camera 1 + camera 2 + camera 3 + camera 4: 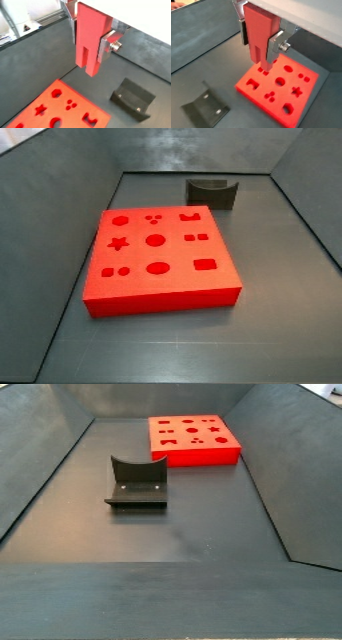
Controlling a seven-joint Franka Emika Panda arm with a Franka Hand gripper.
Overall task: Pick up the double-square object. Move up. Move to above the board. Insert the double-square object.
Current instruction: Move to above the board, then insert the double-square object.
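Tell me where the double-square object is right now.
The double-square object hangs upright, clamped between the fingers of the gripper, in the air above the board in both wrist views; neither side view shows it.

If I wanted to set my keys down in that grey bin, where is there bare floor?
Bare floor lies in front of the dark U-shaped block, toward the near wall, and along one side of the board. The strip between block and board is tighter. The tool, holding the double-square object, hangs over the board's edge.
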